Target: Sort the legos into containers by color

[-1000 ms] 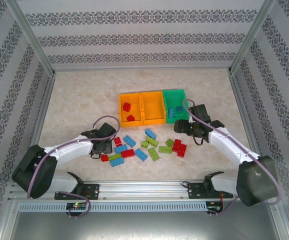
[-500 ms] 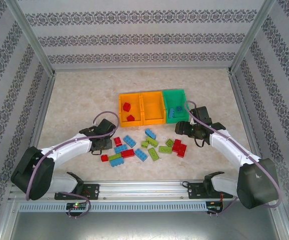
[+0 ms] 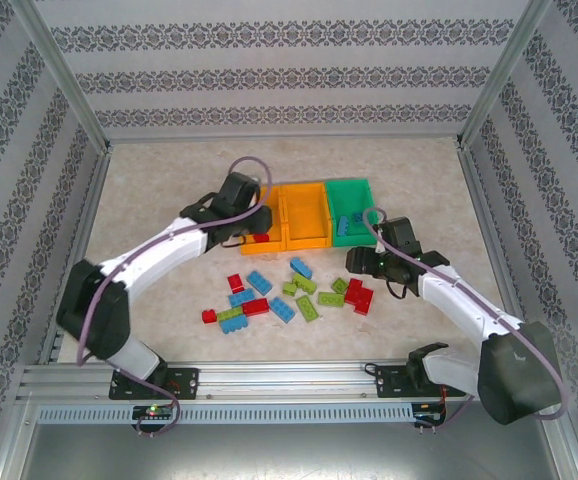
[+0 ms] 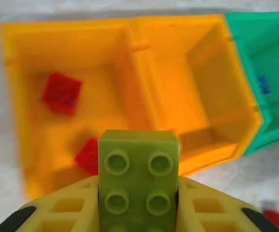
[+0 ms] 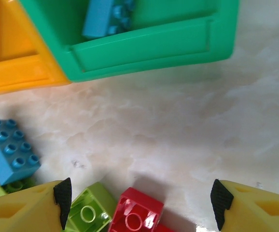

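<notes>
green lego (image 4: 138, 166) poised for sorting
your left end effector (image 4: 138, 212) grips it over the orange containers (image 4: 23, 145); right end effector (image 5: 139, 203) hangs wide open.

White arms (image 3: 159, 255), black joints (image 3: 514, 375), purple cables (image 3: 250, 161)

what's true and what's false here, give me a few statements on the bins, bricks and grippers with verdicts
1. The left gripper is shut on a light green brick. True.
2. The green bin holds a blue brick. True.
3. The two red bricks already in a bin lie in the green bin. False: they lie in the left orange bin.
4. The right gripper is shut on a red brick. False: it is open and holds nothing, above loose bricks.
5. Every brick is sorted. False: many loose bricks lie on the table.
</notes>
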### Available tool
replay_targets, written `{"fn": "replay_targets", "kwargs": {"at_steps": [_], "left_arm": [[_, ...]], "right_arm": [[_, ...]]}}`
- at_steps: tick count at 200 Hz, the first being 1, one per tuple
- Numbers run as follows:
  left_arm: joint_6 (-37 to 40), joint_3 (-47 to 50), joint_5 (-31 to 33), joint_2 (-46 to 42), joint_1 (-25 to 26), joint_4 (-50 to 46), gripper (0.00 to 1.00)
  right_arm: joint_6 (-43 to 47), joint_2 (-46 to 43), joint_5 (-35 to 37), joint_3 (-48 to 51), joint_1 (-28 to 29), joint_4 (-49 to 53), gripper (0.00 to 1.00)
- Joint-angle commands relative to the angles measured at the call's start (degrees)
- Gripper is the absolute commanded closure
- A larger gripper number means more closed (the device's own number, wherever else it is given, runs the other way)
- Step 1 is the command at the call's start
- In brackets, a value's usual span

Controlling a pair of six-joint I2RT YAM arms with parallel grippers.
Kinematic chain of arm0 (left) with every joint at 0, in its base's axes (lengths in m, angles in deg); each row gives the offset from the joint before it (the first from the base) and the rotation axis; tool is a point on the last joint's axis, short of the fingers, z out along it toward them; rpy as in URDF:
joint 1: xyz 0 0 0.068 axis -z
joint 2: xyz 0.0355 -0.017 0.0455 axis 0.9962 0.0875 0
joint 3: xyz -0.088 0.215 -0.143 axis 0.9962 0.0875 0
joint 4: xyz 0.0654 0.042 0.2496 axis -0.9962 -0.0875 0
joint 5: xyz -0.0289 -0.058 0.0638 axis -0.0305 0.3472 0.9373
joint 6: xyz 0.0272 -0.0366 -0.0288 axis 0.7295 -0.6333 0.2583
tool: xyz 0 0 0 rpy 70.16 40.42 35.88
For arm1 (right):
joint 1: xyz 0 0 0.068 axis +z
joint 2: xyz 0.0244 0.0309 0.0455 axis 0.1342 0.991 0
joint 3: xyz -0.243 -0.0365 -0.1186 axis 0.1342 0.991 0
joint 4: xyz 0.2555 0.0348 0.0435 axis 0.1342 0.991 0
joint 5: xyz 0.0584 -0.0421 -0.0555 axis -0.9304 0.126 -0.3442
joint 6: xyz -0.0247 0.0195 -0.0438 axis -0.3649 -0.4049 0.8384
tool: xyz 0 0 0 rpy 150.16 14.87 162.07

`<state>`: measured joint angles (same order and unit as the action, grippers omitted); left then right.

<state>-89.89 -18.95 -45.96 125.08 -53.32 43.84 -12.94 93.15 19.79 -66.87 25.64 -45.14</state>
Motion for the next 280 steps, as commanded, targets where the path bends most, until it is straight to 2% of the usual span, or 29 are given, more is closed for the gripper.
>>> {"fn": "replay_targets", "kwargs": {"at_steps": [1,28,77,109,138,161,202,252,280], "left_arm": [[3.8,-7.2,-6.9,6.3,1.2,2.9,0.74],[4.0,-15.5,-8.3,14.1,1.3,0.9,0.74],[1.5,-23.5,-11.2,22.8,1.2,-0.3,0.70],[-0.1,-24.1,-10.1,23.5,1.2,-1.0,0.54],[-0.4,-21.2,-8.0,20.3,1.3,0.1,0.40],[-0.4,-17.0,-6.1,16.5,1.6,1.6,0.34],[-1.7,-4.8,-1.8,7.1,1.7,6.6,0.24],[-1.3,7.9,7.3,-5.7,1.7,7.9,0.00],[-1.6,12.5,11.0,-10.9,1.6,7.0,0.00]], "right_arm": [[3.1,-1.7,-0.4,0.9,1.6,-0.2,0.22],[3.8,-1.9,-0.6,1.3,3.2,-0.5,0.22],[3.3,-0.4,-0.6,1.1,5.1,-1.5,0.22],[5.1,0.0,-1.4,0.7,7.1,-1.9,0.22],[7.9,0.3,-1.5,-0.4,10.6,-1.6,0.22],[9.8,2.2,-2.2,-2.0,13.4,-1.3,0.23],[12.0,9.8,-0.7,-7.2,20.0,1.8,0.26],[12.5,18.9,1.6,-11.9,25.0,2.7,0.29],[12.8,21.7,3.3,-13.2,26.1,2.9,0.30]]}}
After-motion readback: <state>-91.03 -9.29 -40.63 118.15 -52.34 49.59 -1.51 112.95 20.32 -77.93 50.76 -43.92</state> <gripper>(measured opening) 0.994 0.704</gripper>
